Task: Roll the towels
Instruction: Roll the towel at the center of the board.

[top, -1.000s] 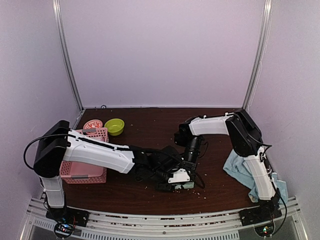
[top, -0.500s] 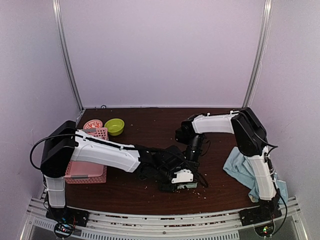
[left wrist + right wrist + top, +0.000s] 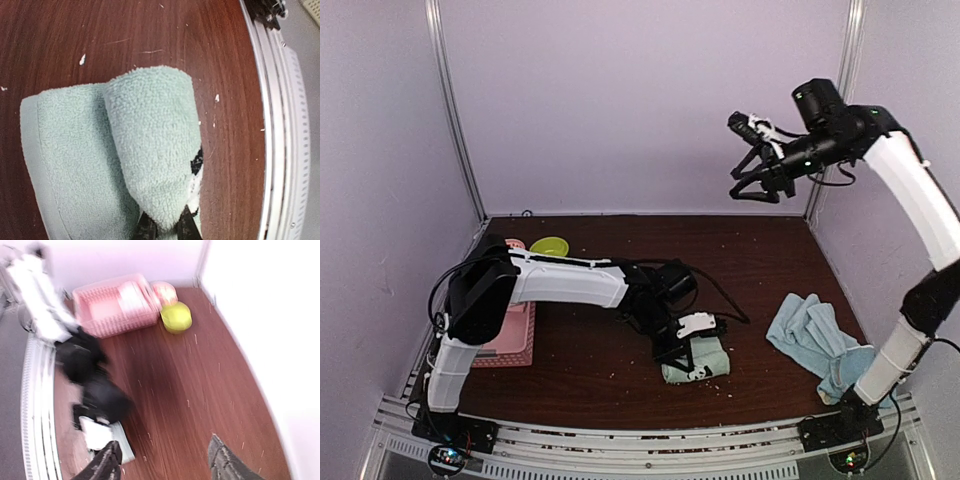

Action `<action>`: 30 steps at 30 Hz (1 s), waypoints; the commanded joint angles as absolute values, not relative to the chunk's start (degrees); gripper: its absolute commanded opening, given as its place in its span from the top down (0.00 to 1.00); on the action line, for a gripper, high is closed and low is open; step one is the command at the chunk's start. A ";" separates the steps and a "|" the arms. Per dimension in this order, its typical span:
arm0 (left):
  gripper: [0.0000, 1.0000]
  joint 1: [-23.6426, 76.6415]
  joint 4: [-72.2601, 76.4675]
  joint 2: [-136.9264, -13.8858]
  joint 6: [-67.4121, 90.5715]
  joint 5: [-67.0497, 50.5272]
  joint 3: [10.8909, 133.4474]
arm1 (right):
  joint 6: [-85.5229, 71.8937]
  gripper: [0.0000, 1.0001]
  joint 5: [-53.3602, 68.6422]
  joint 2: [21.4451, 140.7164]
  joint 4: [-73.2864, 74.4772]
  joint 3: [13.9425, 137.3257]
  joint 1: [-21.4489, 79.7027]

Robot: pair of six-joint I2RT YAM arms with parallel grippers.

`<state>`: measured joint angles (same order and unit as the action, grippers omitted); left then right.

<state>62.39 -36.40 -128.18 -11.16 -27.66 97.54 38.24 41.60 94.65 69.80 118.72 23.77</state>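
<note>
So the green towel (image 3: 150, 150) lies near the front edge of the bench (image 3: 620, 240), about mid-width. It's rolled into a fat roll, with a flatter folded bit beside it. The left gripper (image 3: 166, 229) is down on it, jaws squeezed together on the end of the roll, right by the little dark mark (image 3: 196, 162). The left arm reaches low across the bench from the front left corner.

The right gripper (image 3: 165, 465) is way up in the air above the back right corner, jaws apart and holding nothing. Its camera looks down on the bench, pretty blurry.

The blue towels (image 3: 810, 335) are a crumpled heap by the right edge, well apart from the green one. The pink basket (image 3: 510, 335) is by the left edge, partly behind the left arm. A yellow-green bowl (image 3: 550, 245) sits just behind it, toward the back left corner. Pale crumbs (image 3: 82, 59) dot the wood.
</note>
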 commanded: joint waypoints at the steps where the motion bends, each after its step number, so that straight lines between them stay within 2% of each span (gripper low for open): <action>1: 1.00 58.29 -43.95 -136.05 -3.97 -44.65 100.06 | 46.68 0.36 53.52 79.57 68.43 103.13 26.19; 6: 1.00 56.23 -42.71 -138.64 -0.95 -51.14 100.89 | 49.04 0.39 40.18 72.21 63.20 82.99 38.58; 11: 1.00 54.41 -42.98 -140.41 0.21 -52.59 102.36 | 50.21 0.43 34.11 72.05 59.30 71.17 45.59; 13: 1.00 54.15 -42.98 -140.68 0.27 -52.21 102.39 | 47.93 0.43 30.82 72.23 53.09 66.33 48.35; 19: 1.00 54.05 -42.13 -141.23 0.89 -51.75 101.87 | 40.19 0.32 12.39 76.73 32.48 51.81 55.89; 26: 0.97 54.05 -42.19 -140.69 0.26 -50.18 101.70 | 41.00 0.31 4.71 82.42 21.76 46.31 58.25; 30: 0.97 54.01 -42.19 -140.62 0.01 -50.08 101.60 | 42.03 0.33 2.31 85.37 18.70 44.48 58.97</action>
<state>54.04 -39.09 -137.82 -0.01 -55.51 102.87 41.80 8.21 83.57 25.93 45.91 57.95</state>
